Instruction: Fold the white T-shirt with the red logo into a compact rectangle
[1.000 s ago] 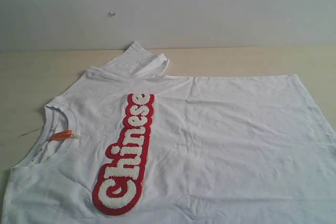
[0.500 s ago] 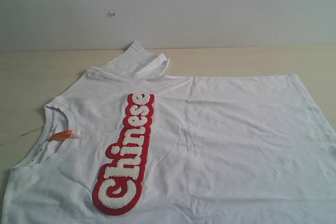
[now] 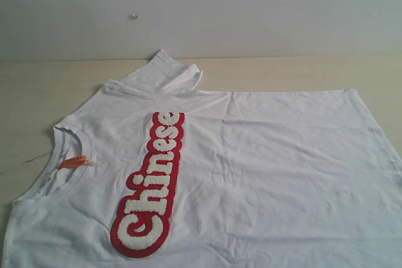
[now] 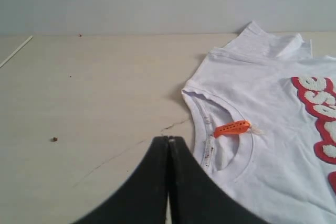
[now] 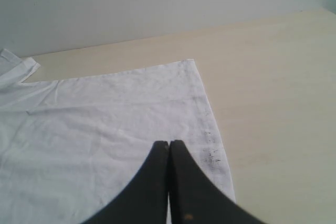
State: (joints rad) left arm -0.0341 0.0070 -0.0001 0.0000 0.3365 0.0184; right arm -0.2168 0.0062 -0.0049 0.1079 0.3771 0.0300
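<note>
The white T-shirt (image 3: 264, 167) lies spread flat on the table, collar (image 3: 63, 149) to the left with an orange neck tag (image 3: 74, 161), hem to the right. The red logo (image 3: 151, 183) with puffy white letters runs along the chest. The far sleeve (image 3: 166, 70) is bunched at the back. Neither gripper shows in the exterior view. My left gripper (image 4: 169, 139) is shut and empty, above the table beside the collar (image 4: 210, 129). My right gripper (image 5: 169, 142) is shut and empty, over the shirt near its hem (image 5: 210, 124).
The pale wooden table (image 3: 38, 92) runs back to a grey wall (image 3: 251, 4). A thin white stick (image 4: 16, 51) lies on the table far from the collar. A small dark speck (image 4: 54, 139) sits on the wood. Bare wood (image 5: 273, 103) lies beyond the hem.
</note>
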